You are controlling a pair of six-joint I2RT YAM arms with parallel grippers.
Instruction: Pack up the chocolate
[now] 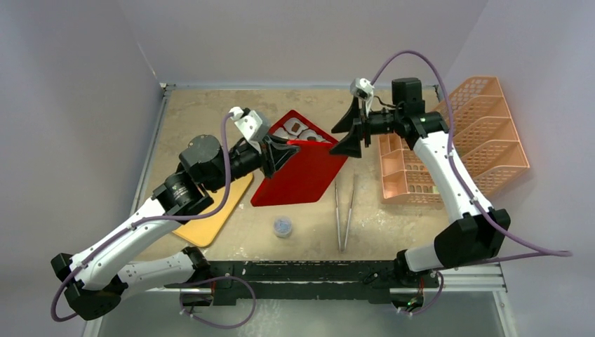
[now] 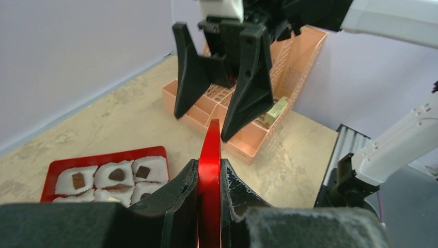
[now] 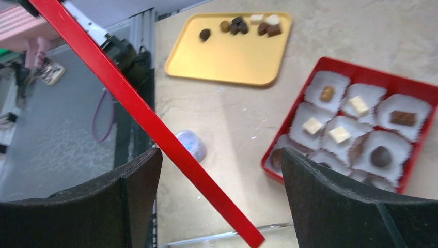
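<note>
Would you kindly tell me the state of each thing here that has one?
left gripper: shut on the red lid.
right gripper: open around the lid's edge.
red lid: lifted, tilted.
red box: uncovered, holding chocolate.
yellow tray: holds several more pieces.

sandy table [image 1: 189, 119] under yellow tray [image 1: 210, 219], red box [image 3: 385, 78], cap [image 1: 282, 226], tweezers [image 1: 344, 210], orange basket [image 1: 484, 133]

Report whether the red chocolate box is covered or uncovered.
Uncovered: the box shows its liners and chocolates; the left end effector holds the red lid on edge.
</note>
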